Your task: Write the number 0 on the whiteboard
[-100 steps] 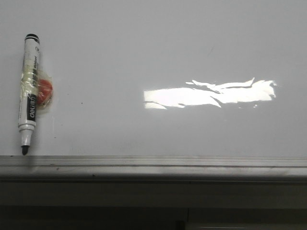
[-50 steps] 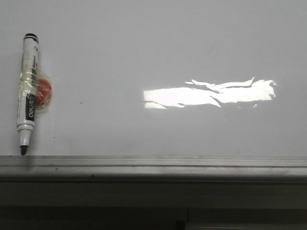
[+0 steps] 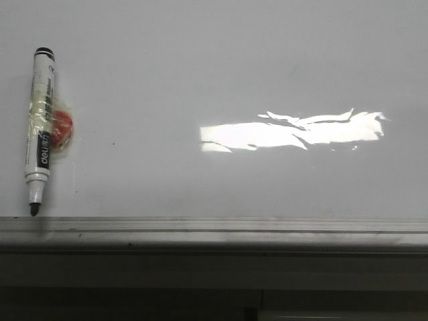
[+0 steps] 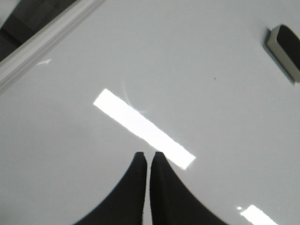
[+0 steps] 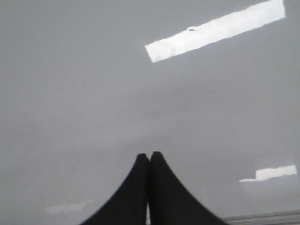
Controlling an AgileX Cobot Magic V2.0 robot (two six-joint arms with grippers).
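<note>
Here both end effectors, left (image 4: 148, 155) and right (image 5: 149, 154), hover closed above the whiteboard (image 3: 200, 67).

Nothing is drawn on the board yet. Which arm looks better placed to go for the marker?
Probably the left. The marker lies uncapped at the far left of the whiteboard, on the left arm's side. Both the left claw and the right claw are shut and empty, and neither wrist view shows the marker.

Whiteboard (image 3: 221, 60) surface with grey metal edge strip (image 3: 214, 227), front view.
A black-and-white marker (image 3: 39, 130) lies at left of frame, uncapped tip nearest the strip, an orange piece (image 3: 61, 128) taped against it.
</note>
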